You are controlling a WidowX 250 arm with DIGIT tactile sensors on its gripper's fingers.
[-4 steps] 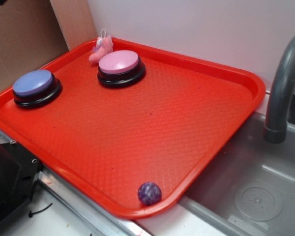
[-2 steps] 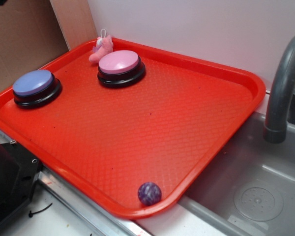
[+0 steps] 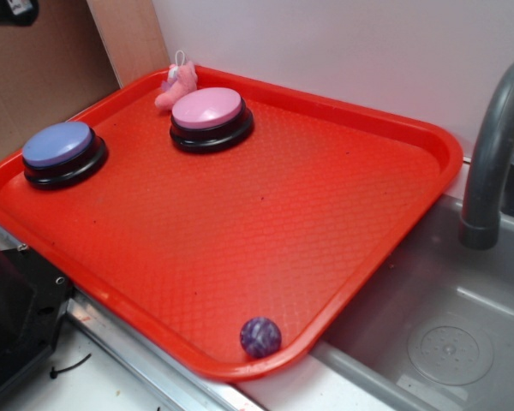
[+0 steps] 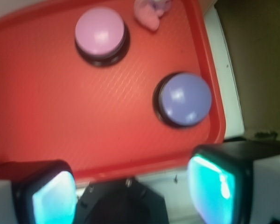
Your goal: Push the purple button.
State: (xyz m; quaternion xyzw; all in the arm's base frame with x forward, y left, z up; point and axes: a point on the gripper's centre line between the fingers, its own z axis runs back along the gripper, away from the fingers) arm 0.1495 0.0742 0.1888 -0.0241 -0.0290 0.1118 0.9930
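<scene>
Little has shifted on the tray (image 3: 394, 128); only a dark part of the arm now shows more at the top left of the exterior view. Its end effector (image 4: 130, 186) hangs high with fingers spread wide, holding nothing. The purple button (image 3: 58, 145) sits untouched by the tray's left edge, beside the pink button (image 3: 207, 110). Judged from this, the approach has barely begun.
</scene>
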